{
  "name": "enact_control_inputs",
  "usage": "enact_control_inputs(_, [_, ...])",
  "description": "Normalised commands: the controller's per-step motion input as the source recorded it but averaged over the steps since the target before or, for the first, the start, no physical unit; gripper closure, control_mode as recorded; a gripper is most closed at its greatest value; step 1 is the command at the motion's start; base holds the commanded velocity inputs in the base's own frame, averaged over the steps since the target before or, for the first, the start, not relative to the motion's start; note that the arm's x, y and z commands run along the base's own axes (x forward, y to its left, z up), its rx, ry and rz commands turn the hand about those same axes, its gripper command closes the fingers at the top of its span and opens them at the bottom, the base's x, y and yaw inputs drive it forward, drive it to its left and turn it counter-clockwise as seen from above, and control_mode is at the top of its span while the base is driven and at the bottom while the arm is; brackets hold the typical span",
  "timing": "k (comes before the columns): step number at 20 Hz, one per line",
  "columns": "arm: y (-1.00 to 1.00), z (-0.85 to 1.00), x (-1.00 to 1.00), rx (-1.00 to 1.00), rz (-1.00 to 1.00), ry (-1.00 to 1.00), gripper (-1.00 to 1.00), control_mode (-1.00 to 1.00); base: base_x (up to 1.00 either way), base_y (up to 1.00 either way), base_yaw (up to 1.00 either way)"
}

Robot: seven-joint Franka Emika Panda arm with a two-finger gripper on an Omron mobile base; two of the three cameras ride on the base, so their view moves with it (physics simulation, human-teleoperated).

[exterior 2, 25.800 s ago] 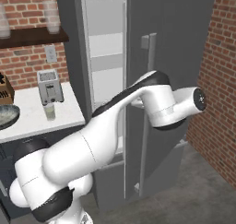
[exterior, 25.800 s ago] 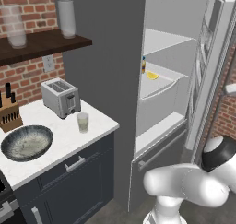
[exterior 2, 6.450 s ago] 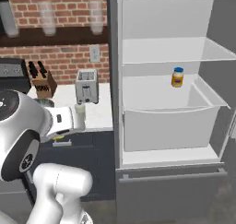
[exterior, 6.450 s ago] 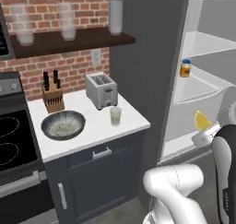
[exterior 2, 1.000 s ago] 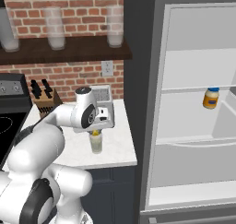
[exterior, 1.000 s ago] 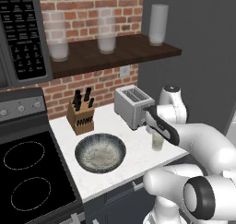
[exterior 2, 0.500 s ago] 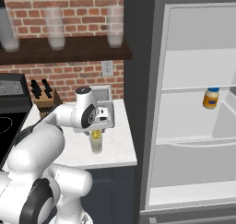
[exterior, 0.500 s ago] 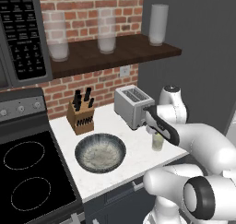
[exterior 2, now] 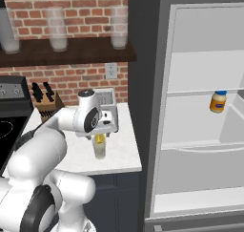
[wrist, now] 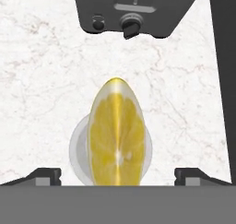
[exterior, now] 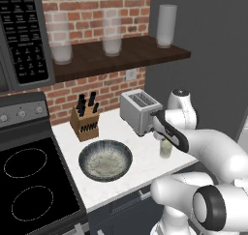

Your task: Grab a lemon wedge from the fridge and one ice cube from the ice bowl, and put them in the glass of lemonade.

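Observation:
In the hand view the bright yellow lemon wedge [wrist: 117,133] stands on end in the mouth of the glass of lemonade [wrist: 76,149], directly below my gripper [wrist: 117,174]. The fingertips [wrist: 44,174] stand wide apart on either side and touch nothing, so the gripper is open. From the base views the gripper [exterior: 163,138] [exterior 2: 100,132] hovers just over the glass [exterior: 165,150] [exterior 2: 99,150] near the counter's right end. The ice bowl [exterior: 127,154] sits to the glass's left. The fridge [exterior 2: 145,107] stands open on the right.
A toaster [exterior: 140,110] stands right behind the glass, and a knife block [exterior: 86,120] is against the brick wall. The stove [exterior: 29,190] lies left of the bowl. Tall frosted glasses [exterior: 112,33] line the shelf above. An orange jar [exterior 2: 218,101] sits on a fridge shelf.
The jaws have opened and let go of the lemon wedge, which now rests in the glass. The arm has hardly moved.

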Motion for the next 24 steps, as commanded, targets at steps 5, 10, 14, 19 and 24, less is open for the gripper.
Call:
enact_control_inputs(5, [-0.01,0.13,-0.29,0.07,0.0,-0.04,-1.0,-1.0,0.0,0.0,0.0])
enact_control_inputs(10, [0.0,0.15,-0.55,0.07,0.0,-0.13,-1.0,-1.0,0.0,0.0,0.0])
enact_control_inputs(14, [0.0,0.19,-0.71,0.07,0.0,-0.12,-1.0,-1.0,0.0,0.0,0.0])
enact_control_inputs(19, [0.02,0.47,-1.0,0.05,0.0,-0.03,-1.0,-1.0,0.0,0.0,0.0])
enact_control_inputs(24, [0.23,1.0,-0.79,-0.01,0.0,0.11,-1.0,-1.0,0.0,0.0,0.0])
